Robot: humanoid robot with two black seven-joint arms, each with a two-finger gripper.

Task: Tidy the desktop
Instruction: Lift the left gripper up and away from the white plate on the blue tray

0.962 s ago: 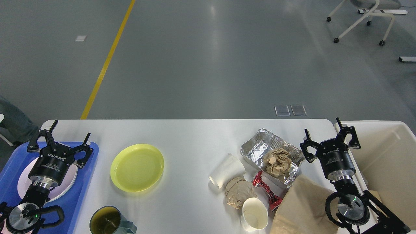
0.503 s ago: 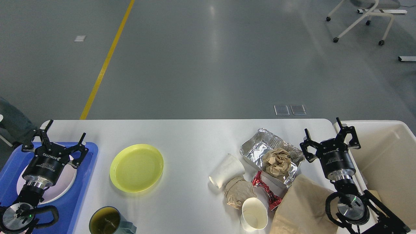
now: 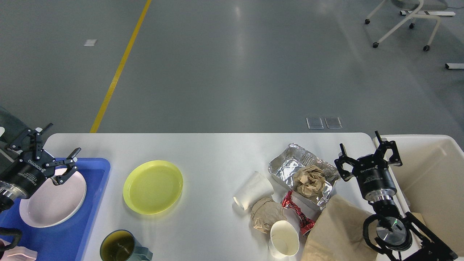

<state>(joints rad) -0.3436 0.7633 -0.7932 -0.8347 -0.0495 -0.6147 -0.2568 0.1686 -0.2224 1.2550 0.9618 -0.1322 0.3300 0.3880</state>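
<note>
white desk (image 3: 217,152) fills the lower frame. left end effector (image 3: 43,152), spread open and empty, hovers at nine o'clock over a pink plate (image 3: 50,199). right end effector (image 3: 368,154), also open and empty, at three o'clock. next, approach the yellow plate (image 3: 153,186) rim low.

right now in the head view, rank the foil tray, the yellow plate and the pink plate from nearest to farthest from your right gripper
1. The foil tray, just to the left of my right gripper, on the right part of the desktop.
2. The yellow plate, left of centre on the desktop.
3. The pink plate, far left in the blue tray, by my left gripper.
</note>
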